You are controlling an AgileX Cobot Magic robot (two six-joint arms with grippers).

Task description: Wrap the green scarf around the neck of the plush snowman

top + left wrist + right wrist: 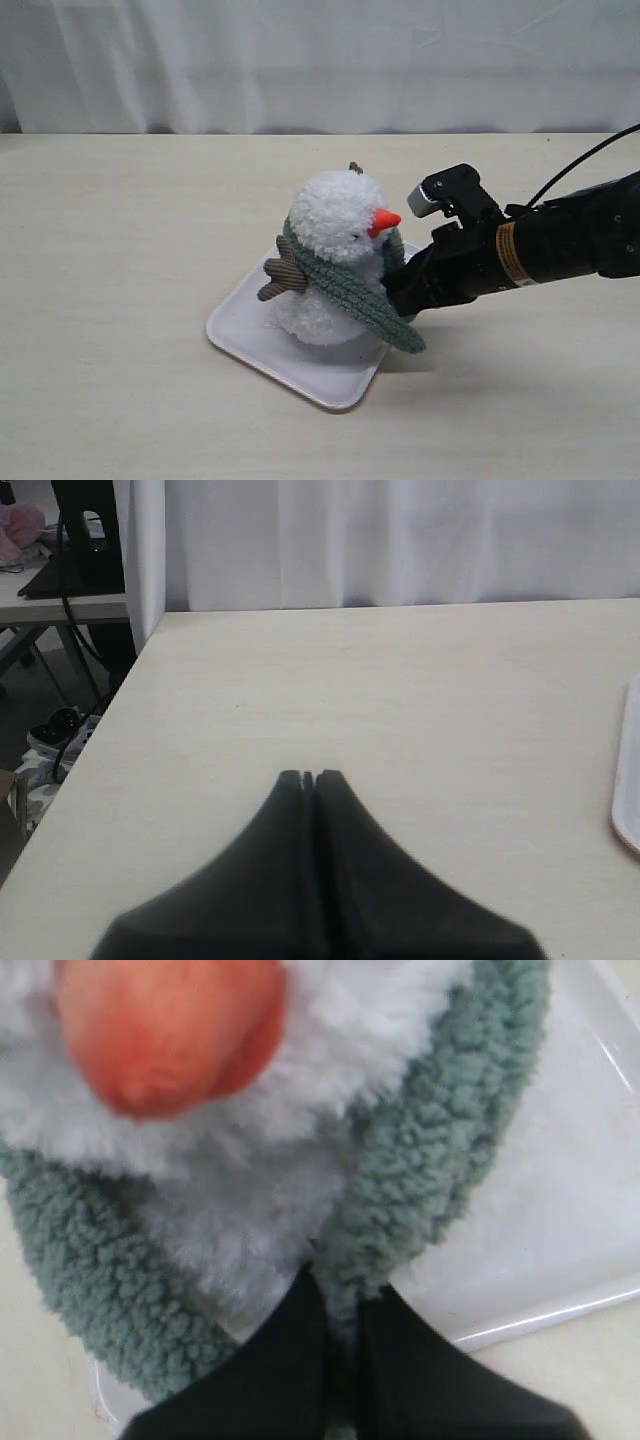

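Observation:
The plush snowman (335, 258) stands upright on a white tray (250, 342), with an orange nose (384, 221) and a brown twig arm (282, 276). The green scarf (352, 290) lies round its neck, one end hanging down over the front (400, 333). My right gripper (344, 1295) is close against the snowman's front, below the orange nose (170, 1030), and shut on the other strand of the green scarf (440, 1160). The left gripper (308, 778) is shut and empty over bare table, away from the snowman.
The white tray (560, 1220) lies under the snowman on a light wooden table (120, 230). A white curtain (320, 60) hangs behind. The left wrist view shows the table's edge, cables and a desk (60, 590) beyond it, plus the tray's rim (627, 810).

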